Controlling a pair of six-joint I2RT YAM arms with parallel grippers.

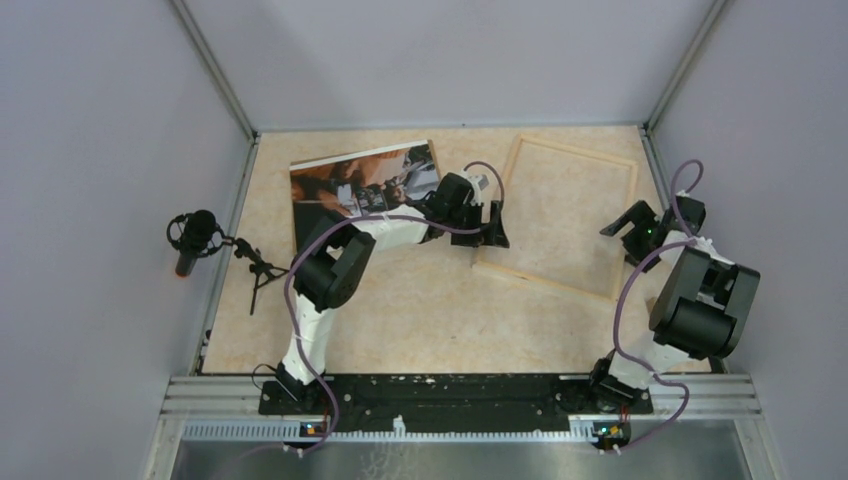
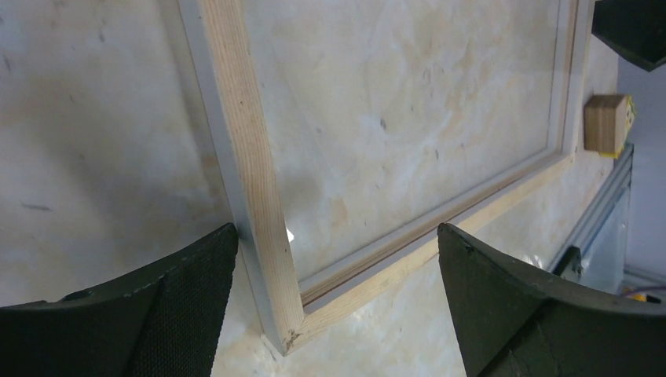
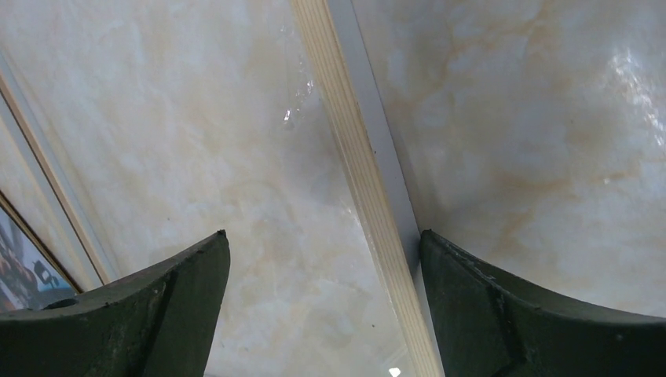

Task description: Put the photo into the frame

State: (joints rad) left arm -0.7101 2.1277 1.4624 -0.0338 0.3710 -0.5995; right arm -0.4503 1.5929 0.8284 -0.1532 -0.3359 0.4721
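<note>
We've got one photo (image 1: 365,178), one frame (image 2: 250,157), two arms, left pincer (image 1: 492,222) and right pincer (image 1: 630,225), one microphone (image 1: 192,240), one wooden block (image 2: 606,123).

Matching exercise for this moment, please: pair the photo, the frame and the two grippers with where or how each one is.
Things:
1. the photo
2. the frame
3. left gripper
4. right gripper

Places or states:
A. open, straddling the frame's right strip
B. lying picture side up, left of the frame
C. open, above the frame's near-left corner
D. flat on the table, which shows through it

Pairs: 1-B; 2-D; 3-C; 4-A
</note>
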